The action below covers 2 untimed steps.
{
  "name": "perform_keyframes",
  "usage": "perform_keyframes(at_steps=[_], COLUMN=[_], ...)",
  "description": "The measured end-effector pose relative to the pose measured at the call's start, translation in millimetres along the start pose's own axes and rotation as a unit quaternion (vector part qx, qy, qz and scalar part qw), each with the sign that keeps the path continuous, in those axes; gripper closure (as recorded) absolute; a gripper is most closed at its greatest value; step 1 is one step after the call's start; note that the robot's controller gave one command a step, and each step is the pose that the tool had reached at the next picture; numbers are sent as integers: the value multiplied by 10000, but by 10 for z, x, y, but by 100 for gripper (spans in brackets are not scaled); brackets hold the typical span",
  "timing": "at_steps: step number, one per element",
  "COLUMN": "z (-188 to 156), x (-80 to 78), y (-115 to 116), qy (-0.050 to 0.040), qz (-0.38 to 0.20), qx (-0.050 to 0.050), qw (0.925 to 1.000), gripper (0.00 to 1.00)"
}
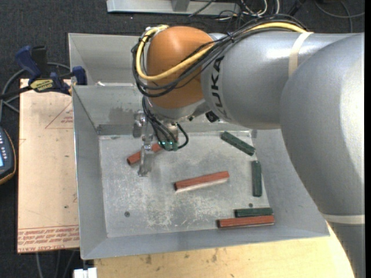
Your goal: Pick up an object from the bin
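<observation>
The gripper (pixel 145 157) is low at the left-centre of the frame, pointing straight down on a small red-brown block (pixel 134 158) on the bin (pixel 88 172) floor. The block shows on both sides of it, but I cannot tell if the gripper is open or closed. Above it sits the orange wrist cover (pixel 174 62) with yellow and black cables. The grey arm (pixel 261 80) comes from the right, with the letters "UKA" readable on it. A longer red-brown bar (pixel 202 181) lies near, at centre.
</observation>
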<state>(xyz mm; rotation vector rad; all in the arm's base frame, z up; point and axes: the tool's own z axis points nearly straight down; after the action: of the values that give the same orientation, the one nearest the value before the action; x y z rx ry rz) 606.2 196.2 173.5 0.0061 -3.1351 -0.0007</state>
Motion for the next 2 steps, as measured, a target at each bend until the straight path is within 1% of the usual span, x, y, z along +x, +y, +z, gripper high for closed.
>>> perform_keyframes(at_steps=[1, 2], z=[1035, 1005], x=[-8, -18], y=[-476, -472], qy=[-60, -67], qz=[1145, 1151], qx=[-16, -19], qw=[9934, 9933], gripper=[0, 100])
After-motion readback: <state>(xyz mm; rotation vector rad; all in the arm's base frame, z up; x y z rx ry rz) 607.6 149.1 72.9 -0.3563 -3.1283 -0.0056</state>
